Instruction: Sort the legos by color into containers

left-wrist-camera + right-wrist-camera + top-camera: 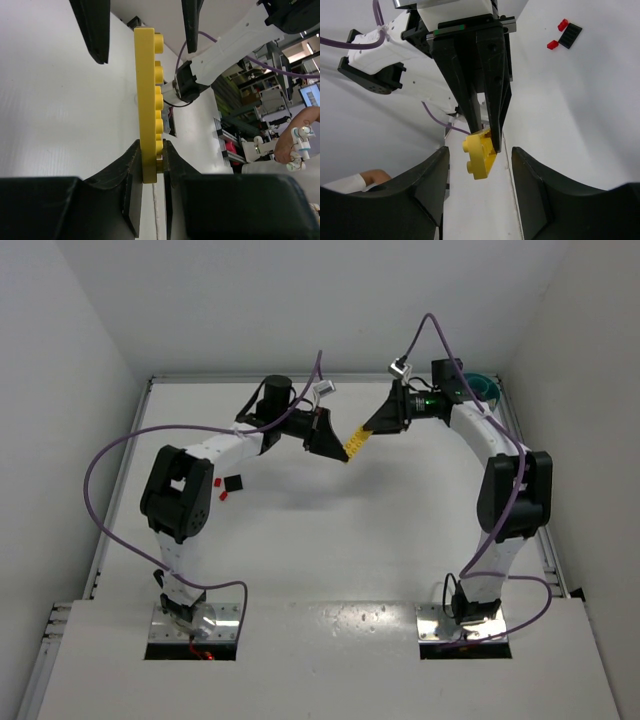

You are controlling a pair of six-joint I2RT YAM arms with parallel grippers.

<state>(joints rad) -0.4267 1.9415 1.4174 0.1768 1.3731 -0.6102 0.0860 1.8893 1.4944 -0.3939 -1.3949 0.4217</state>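
Note:
My left gripper [338,447] is shut on one end of a long yellow lego plate [354,444] and holds it in the air above the table's middle back. In the left wrist view the plate [147,90] stands up from between my fingers [131,165]. My right gripper [372,427] is open, with its fingers [97,30] on either side of the plate's far end, not touching it. In the right wrist view the plate [481,159] hangs from the left gripper's fingers [470,75] between my own open fingers [422,182]. The teal bowl [482,388] is at the back right, mostly hidden behind the right arm.
Two red legos [217,483] and a black lego [236,481] lie on the table beside the left arm's elbow. They also show in the right wrist view, the red ones [563,24] next to the black one [570,35]. White walls enclose the table.

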